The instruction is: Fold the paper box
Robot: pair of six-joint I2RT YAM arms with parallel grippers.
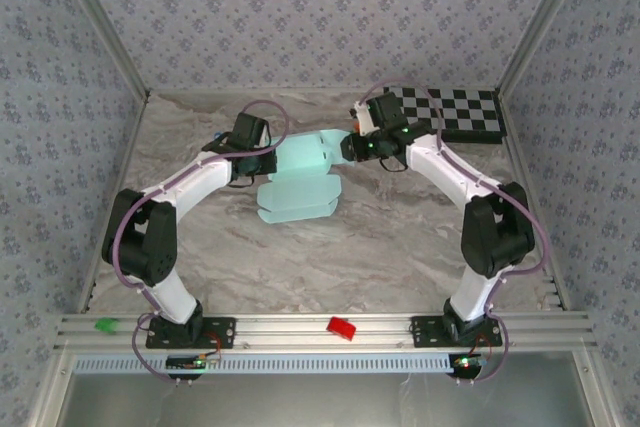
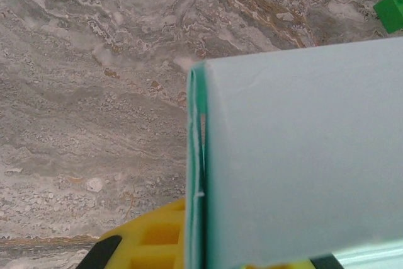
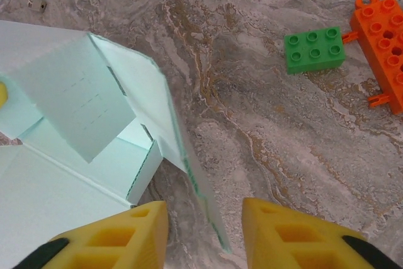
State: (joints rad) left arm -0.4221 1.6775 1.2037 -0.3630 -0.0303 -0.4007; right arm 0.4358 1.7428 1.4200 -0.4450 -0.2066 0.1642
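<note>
box (image 1: 298, 197): partly folded, flaps loose, closing remains. left fingers (image 2: 151, 244) pinching a panel; right fingers (image 3: 119, 237) closing on a flap.

The paper box (image 1: 300, 182) in front of me is pale aqua thin cardboard, only half formed. Its flaps stand up and splay open around a shallow hollow, with green-tinted cut edges. It lies mid-table (image 1: 380, 247).

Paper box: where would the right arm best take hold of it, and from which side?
Probably its raised side flap, by the free edge nearest the right gripper. It tilts up off the table, so open jaws can straddle it from the right.
</note>
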